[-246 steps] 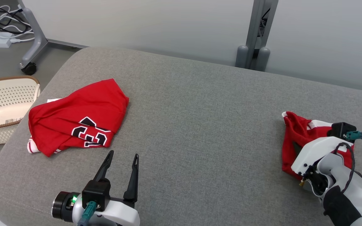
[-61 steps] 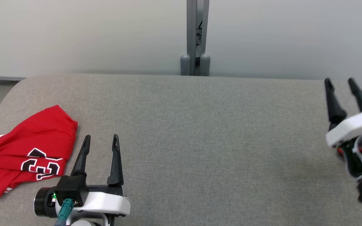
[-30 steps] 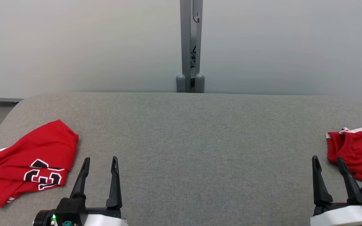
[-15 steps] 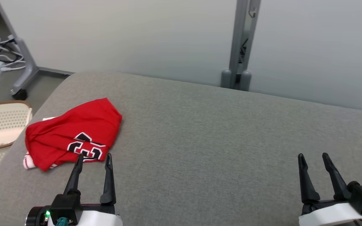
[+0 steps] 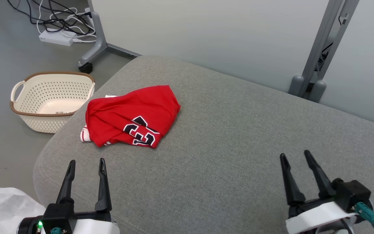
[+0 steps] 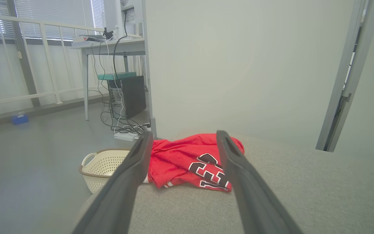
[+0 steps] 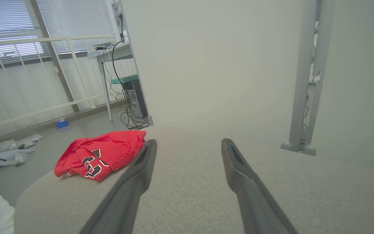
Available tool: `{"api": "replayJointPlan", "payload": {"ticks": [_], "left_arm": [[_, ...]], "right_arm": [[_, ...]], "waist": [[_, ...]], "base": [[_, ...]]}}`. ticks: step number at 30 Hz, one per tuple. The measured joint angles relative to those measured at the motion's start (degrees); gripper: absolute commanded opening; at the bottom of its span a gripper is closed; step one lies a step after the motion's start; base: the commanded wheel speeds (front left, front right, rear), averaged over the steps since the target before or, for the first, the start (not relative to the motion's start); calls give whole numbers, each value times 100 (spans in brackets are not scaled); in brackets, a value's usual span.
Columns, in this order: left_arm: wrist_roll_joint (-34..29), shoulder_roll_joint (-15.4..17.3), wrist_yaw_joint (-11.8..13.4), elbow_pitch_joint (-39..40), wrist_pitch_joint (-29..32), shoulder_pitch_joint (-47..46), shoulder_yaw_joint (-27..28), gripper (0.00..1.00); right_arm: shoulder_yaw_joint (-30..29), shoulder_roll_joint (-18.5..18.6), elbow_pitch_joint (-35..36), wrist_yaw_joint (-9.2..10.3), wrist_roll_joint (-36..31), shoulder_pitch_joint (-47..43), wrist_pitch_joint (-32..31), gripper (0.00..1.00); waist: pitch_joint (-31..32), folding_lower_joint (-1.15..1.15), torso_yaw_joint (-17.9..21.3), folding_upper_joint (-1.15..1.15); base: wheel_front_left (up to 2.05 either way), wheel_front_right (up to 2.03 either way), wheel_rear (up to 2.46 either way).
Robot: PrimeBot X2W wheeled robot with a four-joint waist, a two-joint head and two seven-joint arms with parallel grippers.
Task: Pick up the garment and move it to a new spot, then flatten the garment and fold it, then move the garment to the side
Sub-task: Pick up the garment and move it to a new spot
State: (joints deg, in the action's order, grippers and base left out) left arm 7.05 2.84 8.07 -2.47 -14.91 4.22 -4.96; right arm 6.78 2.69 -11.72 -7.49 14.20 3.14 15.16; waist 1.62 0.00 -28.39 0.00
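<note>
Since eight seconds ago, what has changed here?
The right gripper, then down on a second red garment at the right end, has let go and drawn back, open and empty. The head camera has swung left. The red jersey lies crumpled as before; the left gripper stays open.

Garment at the left end of the desk, both hands along the lower edge.
In the head view the garment (image 5: 131, 117) lies left of centre on the desk (image 5: 232, 146), near its left end and well apart from both hands. The left hand (image 5: 87, 161) sits lower left, below the garment; the right hand (image 5: 294, 153) sits lower right. A basket (image 5: 44, 122) stands on the floor (image 5: 8, 146) at mid left, just beside the desk's end. Behind it, upper left, are a stand leg (image 5: 96, 42) and a power strip (image 5: 57, 37). A post (image 5: 323, 48) stands behind the desk, upper right.
</note>
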Motion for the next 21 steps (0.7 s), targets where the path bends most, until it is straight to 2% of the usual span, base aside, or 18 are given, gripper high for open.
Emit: {"api": "replayJointPlan", "payload": {"ticks": [3, 6, 12, 15, 19, 21], "left_arm": [[33, -4, 70, 88, 0, 7, 29, 100], [104, -4, 165, 152, 0, 26, 88, 100], [122, -4, 174, 171, 0, 29, 183, 100], [369, -4, 172, 151, 0, 29, 238, 100], [497, -5, 87, 79, 0, 21, 352, 100], [503, -1, -54, 3, -1, -24, 411, 100]], "right_arm": [[286, -7, -86, 0, 25, 66, -1, 100], [310, -5, -188, 0, 24, 151, 0, 100], [335, -4, -271, 0, 42, 232, -1, 100], [336, -4, -301, 0, 54, 232, -1, 100], [313, -3, -264, 0, 86, 192, -1, 100], [287, -4, -244, 0, 79, 118, -1, 100]], "waist": [[-54, 0, -46, 0], [-69, 0, -54, 0], [-50, 0, -39, 0], [-30, 0, -24, 0], [-4, 0, -6, 0], [2, 0, -2, 0]], "base": [[0, 0, 0], [0, 0, 0], [0, 0, 0], [0, 0, 0], [0, 0, 0], [0, 0, 0]]}}
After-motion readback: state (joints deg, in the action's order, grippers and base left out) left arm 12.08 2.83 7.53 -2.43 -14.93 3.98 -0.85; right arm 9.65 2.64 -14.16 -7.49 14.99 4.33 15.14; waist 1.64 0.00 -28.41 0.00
